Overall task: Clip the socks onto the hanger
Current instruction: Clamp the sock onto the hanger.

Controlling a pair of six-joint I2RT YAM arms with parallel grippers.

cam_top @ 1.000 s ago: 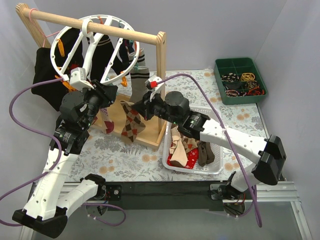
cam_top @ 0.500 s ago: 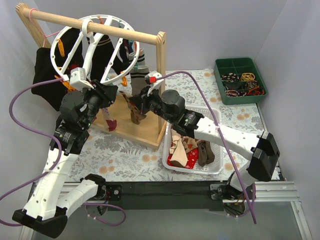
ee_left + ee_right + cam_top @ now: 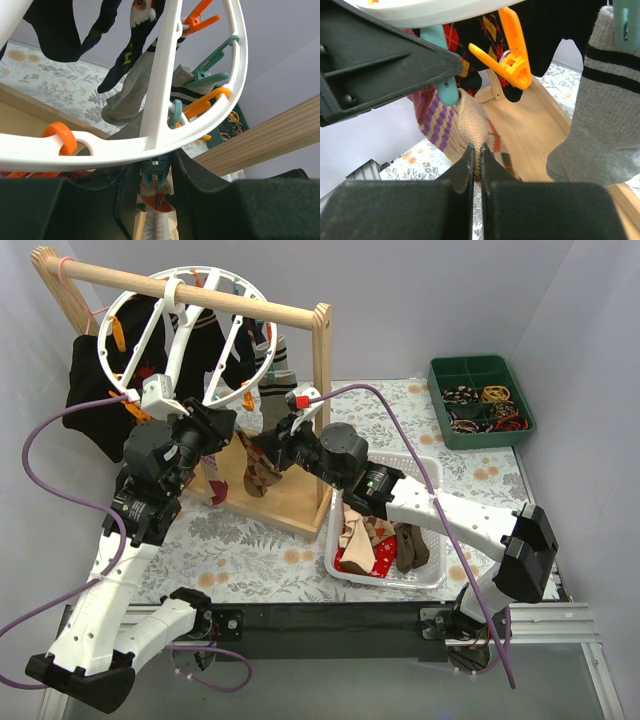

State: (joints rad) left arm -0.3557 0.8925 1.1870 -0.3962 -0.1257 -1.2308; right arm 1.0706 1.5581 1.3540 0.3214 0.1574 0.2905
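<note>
The white ring hanger hangs from the wooden rail, and its rim crosses the left wrist view. My left gripper is shut on a teal clothespin under the ring. My right gripper is shut on the cuff of a tan diamond-patterned sock. It holds the cuff just below that teal clothespin's tip, with the jaws pinching it. A maroon sock with purple stripes hangs just behind. A grey striped sock hangs clipped at the right.
The wooden stand's post and base board are right beside my right gripper. A white basket with several socks sits to the right. A green tray is at the back right. A black garment hangs at the left.
My right gripper has carried the tan diamond sock slightly left and up, close to the clothespin at my left gripper. My left arm has barely moved.
</note>
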